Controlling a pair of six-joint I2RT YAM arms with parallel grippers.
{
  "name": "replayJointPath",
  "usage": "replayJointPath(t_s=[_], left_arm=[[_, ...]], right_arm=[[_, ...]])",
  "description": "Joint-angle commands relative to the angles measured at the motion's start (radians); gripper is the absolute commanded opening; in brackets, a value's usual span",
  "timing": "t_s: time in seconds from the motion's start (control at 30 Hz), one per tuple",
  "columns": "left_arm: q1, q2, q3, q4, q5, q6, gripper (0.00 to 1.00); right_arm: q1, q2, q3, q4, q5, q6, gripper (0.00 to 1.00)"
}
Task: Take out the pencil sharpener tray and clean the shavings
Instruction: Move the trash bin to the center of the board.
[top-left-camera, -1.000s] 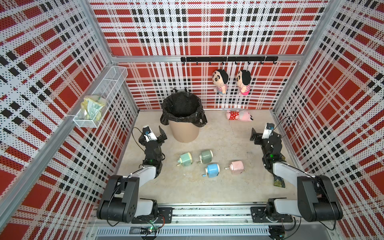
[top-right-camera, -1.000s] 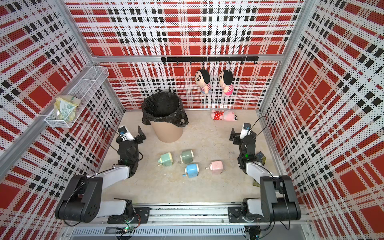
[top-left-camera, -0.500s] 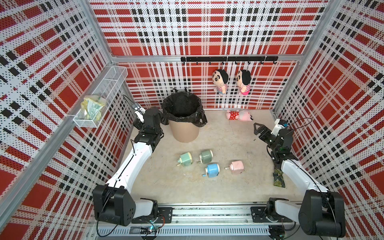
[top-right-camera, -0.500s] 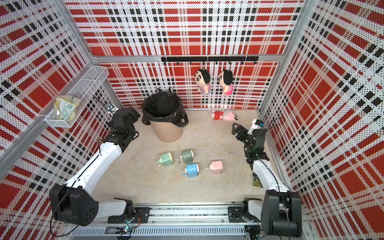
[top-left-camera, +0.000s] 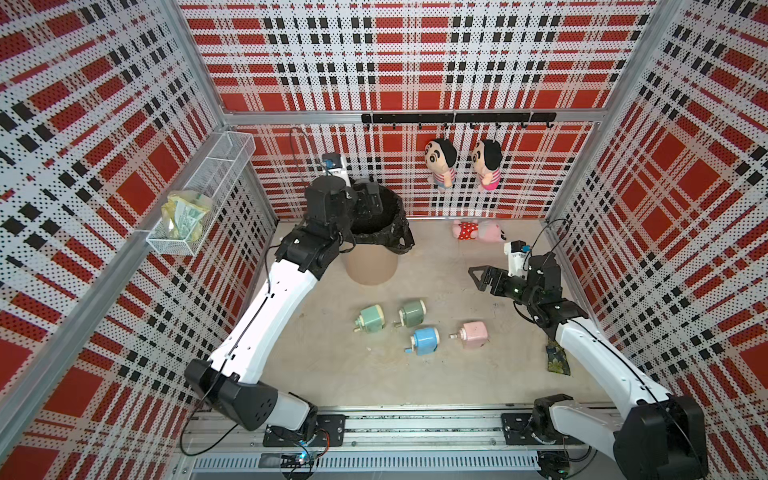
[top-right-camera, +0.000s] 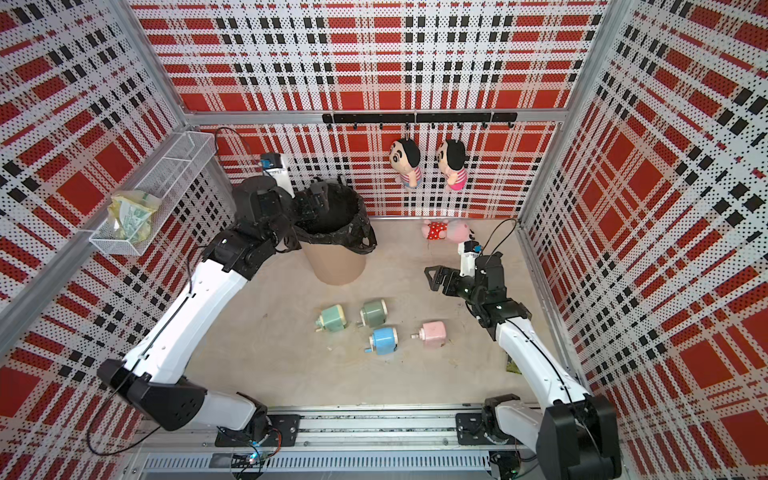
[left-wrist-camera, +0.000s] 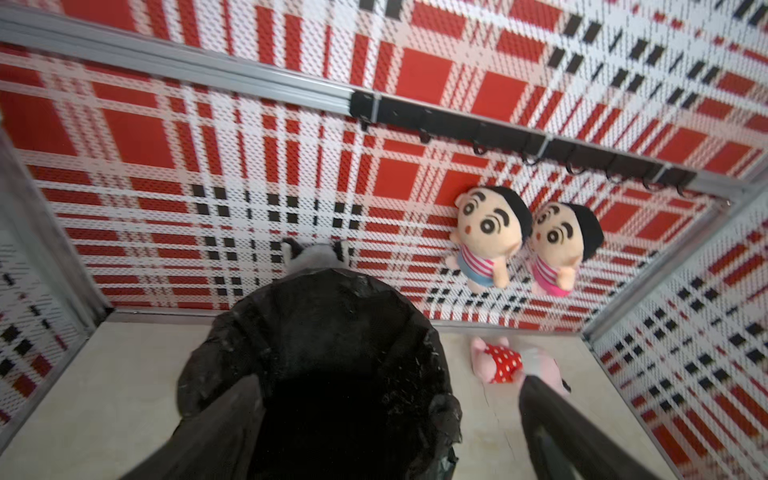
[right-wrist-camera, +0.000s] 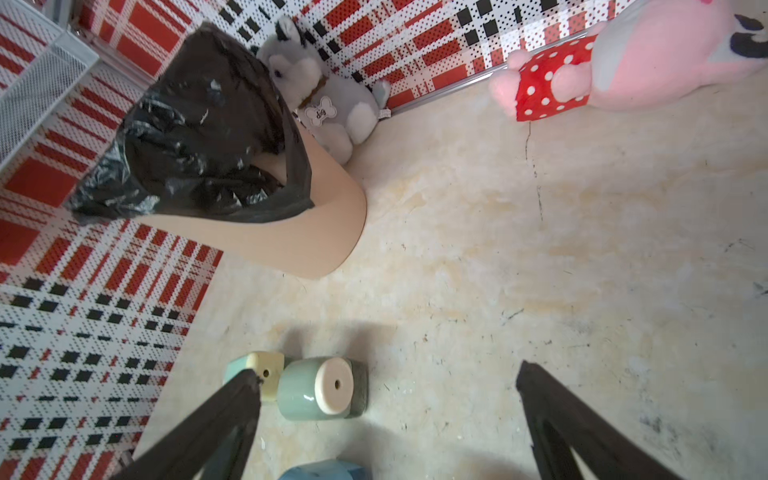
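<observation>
Trash bin (top-left-camera: 372, 268), tan with a black liner, stands upright in the upper middle of both top views. Both my arms can reach it, so I'd judge it's there for tipping a tray into. My left gripper (top-left-camera: 369, 198) hangs right over the bin mouth, jaws spread wide, nothing between them. The left wrist view looks across the dark liner to the back wall, so this reads as still moving over the dump spot with nothing to dump yet. My right gripper (top-left-camera: 482, 277) is at centre right, off the floor, jaws wide apart and empty too, aimed toward the sharpeners. In the right wrist view the dark green sharpener (right-wrist-camera: 322, 388) shows between my fingers (right-wrist-camera: 216, 424) but well ahead of them, no contact. Four sharpeners sit in a loose cluster at lower centre, cranks toward frame left: mint sharpener (top-left-camera: 370, 319), dark green, blue sharpener (top-left-camera: 424, 340), pink sharpener (top-left-camera: 473, 334). No tray is out that I can see, so I judge the trays still inside the bodies; the task is at its start and first I have to pick one. Floor (top-left-camera: 436, 266) is beige and scuffed, with a hairline crack (right-wrist-camera: 528, 145) near the back and faint specks by the blue one, too small to call shavings. Walls (top-left-camera: 415, 62) are red-white-black plaid perforated panels, with a hook rail (top-left-camera: 457, 117) holding two dolls (top-left-camera: 440, 164) at upper centre and a wire basket (top-left-camera: 220, 166) at upper left.
</observation>
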Motion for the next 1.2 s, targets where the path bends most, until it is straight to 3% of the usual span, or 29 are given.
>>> replayJointPath(t_s=[0.0,0.17,0.5,0.57,0.7,0.87,1.0,1.17], left_arm=[[-0.019,0.129,0.069,-0.166,0.149,0.083,0.98],[-0.047,0.285,0.18,-0.247,0.145,0.128,0.98],[-0.071,0.454,0.307,-0.324,0.093,0.167,1.0],[-0.082,0.483,0.339,-0.351,0.068,0.176,0.96],[-0.096,0.515,0.371,-0.373,0.059,0.184,0.73],[-0.104,0.534,0.393,-0.393,0.054,0.19,0.55],[-0.11,0.531,0.413,-0.393,0.067,0.196,0.31],[-0.128,0.525,0.462,-0.393,0.087,0.212,0.18]], right_arm=[[0.032,-0.055,-0.021,-0.095,0.044,-0.061,1.0],[0.053,-0.103,-0.045,-0.132,0.049,-0.074,1.0],[0.057,-0.137,-0.069,-0.154,0.057,-0.08,1.0],[0.055,-0.132,-0.071,-0.15,0.054,-0.08,0.99],[0.057,-0.12,-0.073,-0.144,0.052,-0.081,0.97],[0.058,-0.11,-0.075,-0.143,0.052,-0.079,0.96],[0.058,-0.109,-0.082,-0.137,0.051,-0.077,0.95],[0.059,-0.106,-0.082,-0.14,0.053,-0.076,0.94]])
